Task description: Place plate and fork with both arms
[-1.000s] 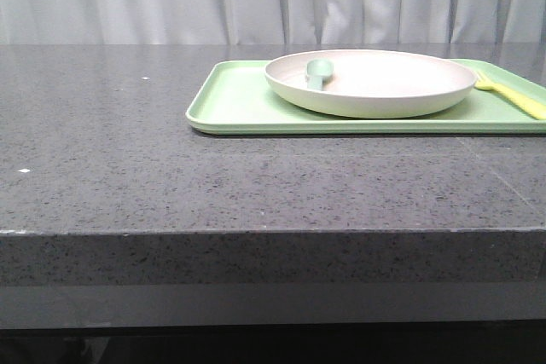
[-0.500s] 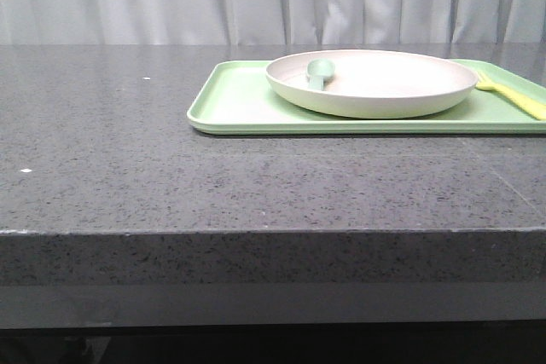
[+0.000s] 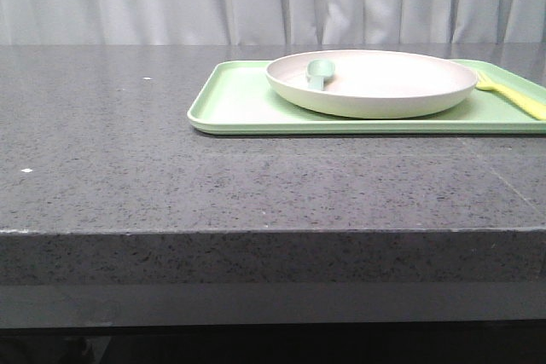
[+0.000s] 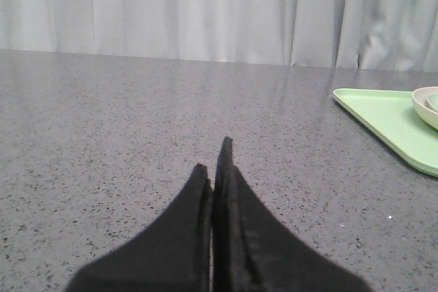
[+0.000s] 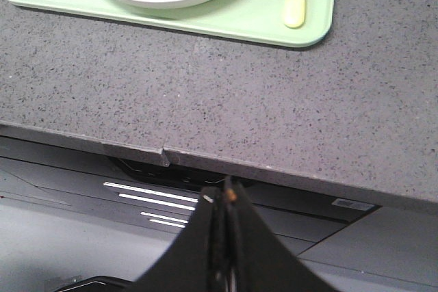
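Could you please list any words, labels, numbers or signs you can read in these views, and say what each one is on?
No text can be read in any view.
Sticker on the frame under the table edge: a small white label, too small and blurred to read.
Tray, plate, spoon and fork: plain, no markings.
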Tool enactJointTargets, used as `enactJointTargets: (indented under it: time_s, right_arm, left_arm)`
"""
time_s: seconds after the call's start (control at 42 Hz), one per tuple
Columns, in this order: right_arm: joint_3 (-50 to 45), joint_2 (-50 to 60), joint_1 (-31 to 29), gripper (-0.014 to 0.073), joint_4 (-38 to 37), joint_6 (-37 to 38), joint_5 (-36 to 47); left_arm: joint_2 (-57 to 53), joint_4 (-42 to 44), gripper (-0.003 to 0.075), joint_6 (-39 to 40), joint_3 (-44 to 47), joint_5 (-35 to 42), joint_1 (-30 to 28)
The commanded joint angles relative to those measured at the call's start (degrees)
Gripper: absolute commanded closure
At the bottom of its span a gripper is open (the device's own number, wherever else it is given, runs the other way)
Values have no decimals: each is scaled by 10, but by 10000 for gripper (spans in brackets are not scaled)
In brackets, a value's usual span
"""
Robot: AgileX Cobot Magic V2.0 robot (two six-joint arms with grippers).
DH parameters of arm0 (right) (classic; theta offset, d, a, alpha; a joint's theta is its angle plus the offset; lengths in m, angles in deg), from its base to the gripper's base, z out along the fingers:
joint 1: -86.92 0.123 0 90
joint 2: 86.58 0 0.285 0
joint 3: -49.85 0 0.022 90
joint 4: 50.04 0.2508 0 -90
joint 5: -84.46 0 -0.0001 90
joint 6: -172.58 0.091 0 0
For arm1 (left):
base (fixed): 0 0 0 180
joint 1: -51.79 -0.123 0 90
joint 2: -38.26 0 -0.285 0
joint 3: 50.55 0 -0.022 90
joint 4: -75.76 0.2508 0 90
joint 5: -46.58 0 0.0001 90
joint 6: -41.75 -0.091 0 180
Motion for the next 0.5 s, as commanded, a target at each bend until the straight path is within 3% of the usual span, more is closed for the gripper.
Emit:
enactJointTargets:
  time_s: [0.0, 0.476]
  right_arm:
    - [14, -4, -1, 655, 1, -1, 37]
    - [14, -4, -1, 655, 1, -1, 37]
  left_arm:
    - [-13, 15, 738, 28, 1, 52, -1]
    - [-13, 16, 738, 28, 1, 60, -1]
